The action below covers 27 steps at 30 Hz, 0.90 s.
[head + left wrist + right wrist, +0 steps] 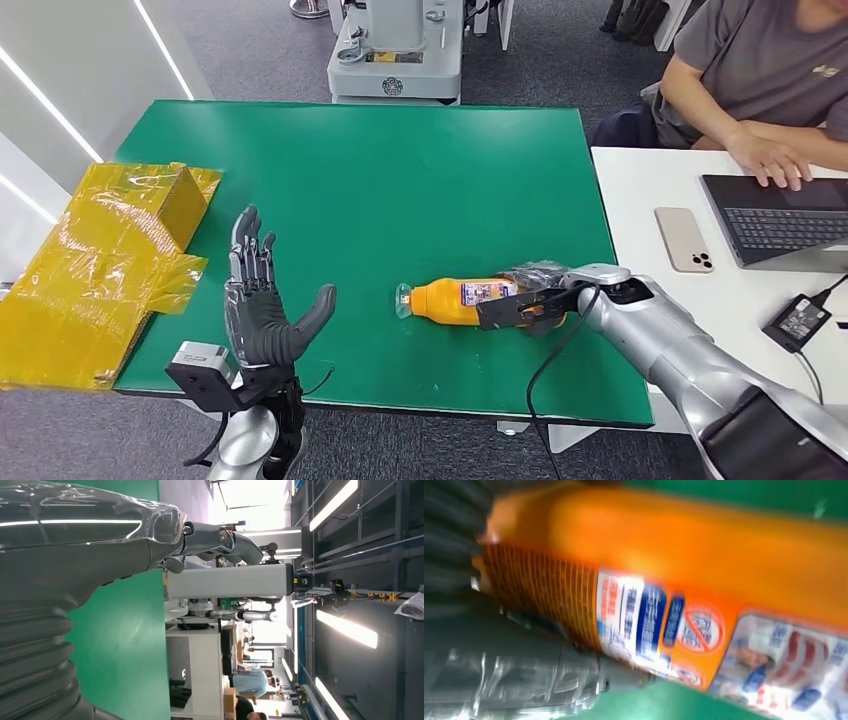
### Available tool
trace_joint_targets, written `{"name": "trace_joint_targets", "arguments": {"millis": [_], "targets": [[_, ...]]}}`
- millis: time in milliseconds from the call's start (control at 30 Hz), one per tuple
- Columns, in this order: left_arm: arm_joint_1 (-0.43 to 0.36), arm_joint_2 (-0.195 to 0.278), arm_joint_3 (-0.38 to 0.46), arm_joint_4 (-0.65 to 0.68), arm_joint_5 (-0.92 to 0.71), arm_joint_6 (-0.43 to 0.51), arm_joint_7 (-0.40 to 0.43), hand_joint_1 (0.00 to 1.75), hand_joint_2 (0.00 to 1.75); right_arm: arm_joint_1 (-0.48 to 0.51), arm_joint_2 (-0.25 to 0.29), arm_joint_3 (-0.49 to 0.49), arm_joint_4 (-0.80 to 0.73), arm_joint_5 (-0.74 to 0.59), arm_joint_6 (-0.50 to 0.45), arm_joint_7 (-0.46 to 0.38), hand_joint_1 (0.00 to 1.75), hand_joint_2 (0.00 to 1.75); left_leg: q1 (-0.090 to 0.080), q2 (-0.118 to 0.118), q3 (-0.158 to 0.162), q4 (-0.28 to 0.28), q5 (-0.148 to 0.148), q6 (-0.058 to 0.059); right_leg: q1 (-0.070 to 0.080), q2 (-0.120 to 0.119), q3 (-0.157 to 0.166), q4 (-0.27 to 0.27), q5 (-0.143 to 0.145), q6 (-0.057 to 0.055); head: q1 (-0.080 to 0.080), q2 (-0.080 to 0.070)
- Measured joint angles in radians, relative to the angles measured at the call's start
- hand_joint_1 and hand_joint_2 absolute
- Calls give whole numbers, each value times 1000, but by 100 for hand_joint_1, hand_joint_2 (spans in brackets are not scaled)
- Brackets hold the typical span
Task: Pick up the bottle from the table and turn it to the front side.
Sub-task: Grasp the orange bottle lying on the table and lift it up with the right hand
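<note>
Head view: right hand fingers grip orange bottle lying on green bench; left hand fingers spread, holding nothing.

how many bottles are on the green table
1. The orange bottle lies on its side near the front right of the green table, its cap end toward the left hand, with the right hand at its base.
</note>
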Motion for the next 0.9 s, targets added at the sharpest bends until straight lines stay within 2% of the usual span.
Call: {"name": "trace_joint_targets", "arguments": {"millis": [533, 667, 900], "targets": [[30, 1, 0, -3, -3, 12, -3, 0, 175, 38, 1, 4, 10, -6, -182, -16, 175, 175, 0, 1, 3, 0, 0, 0, 0, 1, 3, 0, 0, 0, 0, 0], [48, 1, 0, -15, -15, 17, -11, 0, 175, 79, 11, -25, -10, -17, -306, -9, 175, 175, 0, 0, 3, 0, 0, 0, 0, 0, 3, 0, 0, 0, 0, 0], [74, 0, 3, -34, -25, 28, -22, 0, 175, 160, 54, -144, -84, -28, -519, 43, 175, 175, 0, 0, 2, 0, 0, 0, 0, -1, 2, 0, 0, 0, 0, 0]]}}
